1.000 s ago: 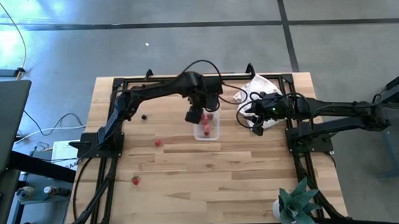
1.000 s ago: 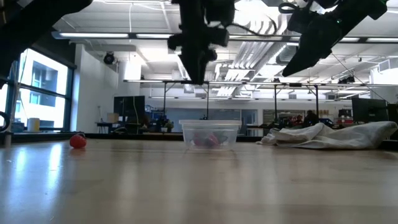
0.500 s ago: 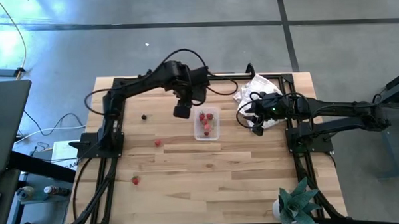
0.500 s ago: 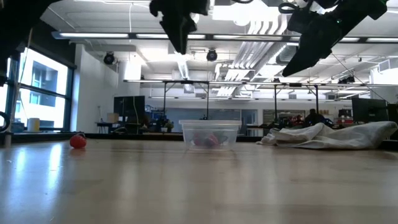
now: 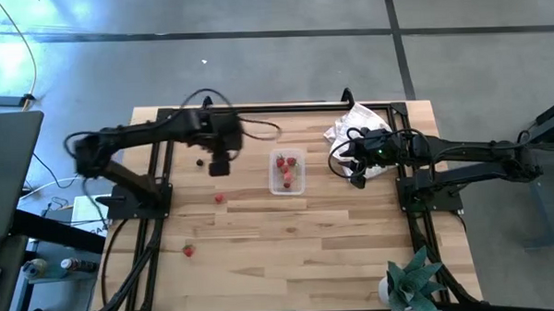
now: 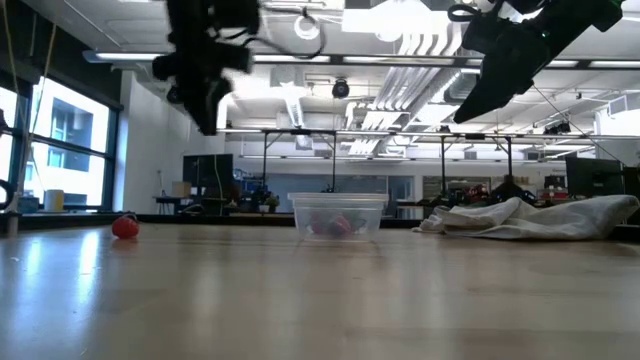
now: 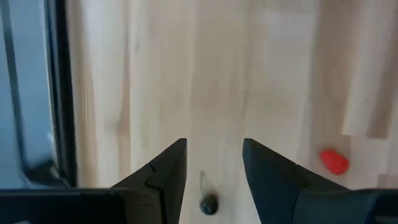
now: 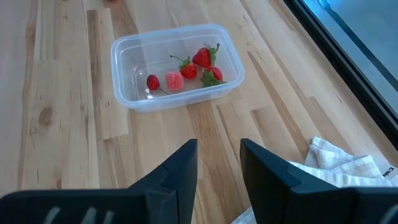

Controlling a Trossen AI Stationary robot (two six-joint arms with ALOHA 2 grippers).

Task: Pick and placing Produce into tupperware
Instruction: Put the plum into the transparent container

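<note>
The clear tupperware tub [image 5: 287, 172] [image 8: 177, 65] [image 6: 338, 215] rests on its base mid-table, with several red produce pieces [image 8: 202, 57] lying on its floor. On the bare wood lie a dark piece [image 5: 200, 162] [image 7: 209, 204] and two red pieces [image 5: 219, 198] [image 5: 188, 251]; one also shows as red piece [image 7: 336, 162] [image 6: 125, 227]. My left gripper [image 5: 219, 165] [image 7: 214, 155] [image 6: 205, 100] hangs open and empty, high above the table, left of the tub and near the dark piece. My right gripper [image 5: 356, 176] [image 8: 217, 155] [image 6: 480, 100] waits open, raised, right of the tub.
A crumpled white cloth [image 5: 359, 125] [image 6: 530, 215] [image 8: 348, 168] lies at the table's far right corner, under the right arm. Black frame rails [image 5: 257, 108] run along the table's far and side edges. A green paper plant [image 5: 413, 280] stands at the near right corner.
My left gripper has swung from above the tub toward the table's left edge, staying high, and now hangs near the dark piece. The tub and the pieces in it have kept still.
</note>
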